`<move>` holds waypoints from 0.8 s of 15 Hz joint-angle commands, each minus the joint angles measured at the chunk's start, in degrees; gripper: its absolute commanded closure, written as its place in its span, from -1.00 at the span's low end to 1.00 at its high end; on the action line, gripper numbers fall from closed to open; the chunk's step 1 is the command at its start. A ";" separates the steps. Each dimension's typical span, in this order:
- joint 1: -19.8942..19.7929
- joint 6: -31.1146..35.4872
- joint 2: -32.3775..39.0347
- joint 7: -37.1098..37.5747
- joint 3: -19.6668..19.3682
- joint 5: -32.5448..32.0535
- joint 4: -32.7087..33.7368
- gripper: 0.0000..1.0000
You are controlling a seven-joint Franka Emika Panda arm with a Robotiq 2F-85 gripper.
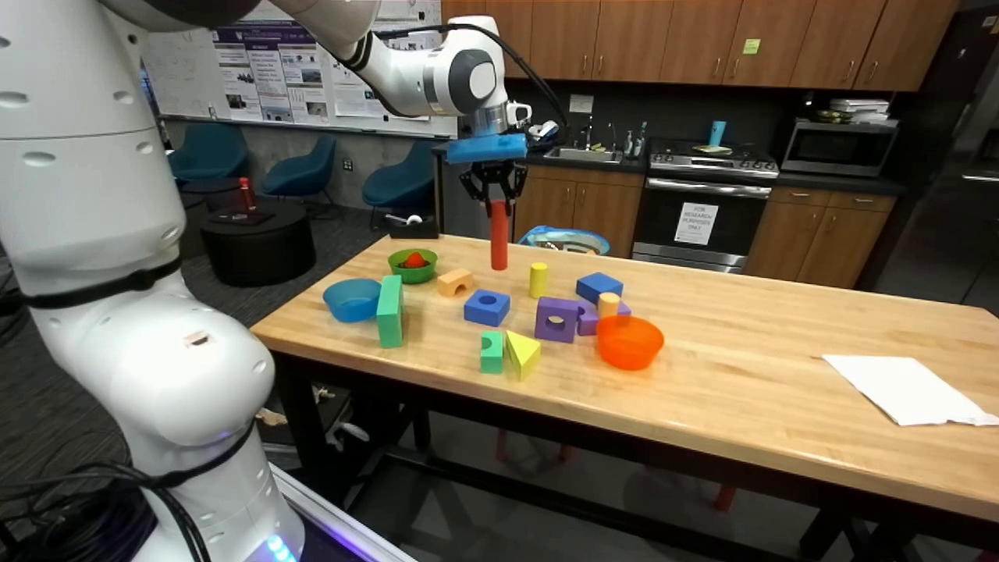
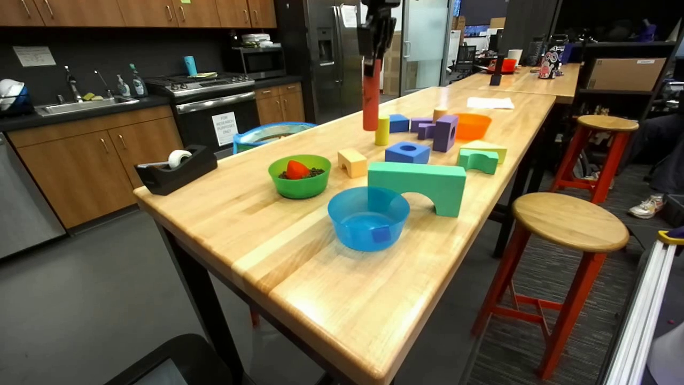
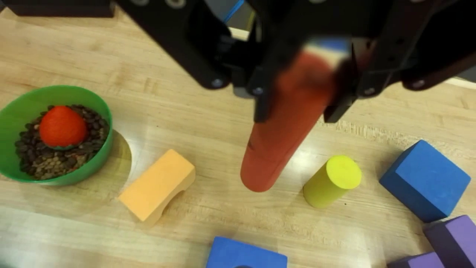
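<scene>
The pincer (image 1: 499, 205) is standing partly closed, gripping the upper end of a red cylinder (image 1: 499, 242) that is pointing down beneath it. Lower than the pincer, a yellow cylinder (image 3: 331, 182) and an orange arch block (image 3: 159, 184) are resting on the wooden table (image 1: 749, 336).

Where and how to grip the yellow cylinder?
Probably near the top of the yellow cylinder, from above, jaws across its curved sides: it stands upright, top uncovered. The gripper holds the red cylinder, so release that first.

Wooden table (image 1: 741, 336), colored blocks (image 2: 427, 179), three bowls (image 2: 358, 235), white paper (image 1: 905, 386), black tape dispenser (image 2: 179, 176)
</scene>
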 commanded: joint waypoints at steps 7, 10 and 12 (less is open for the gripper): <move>0.80 -1.90 -17.08 -5.89 -1.94 -1.37 -14.37 0.70; 0.99 -1.78 -20.65 -6.09 -2.46 -2.17 -17.21 0.70; 1.31 -1.88 -22.25 -6.67 -3.00 -2.08 -18.68 0.70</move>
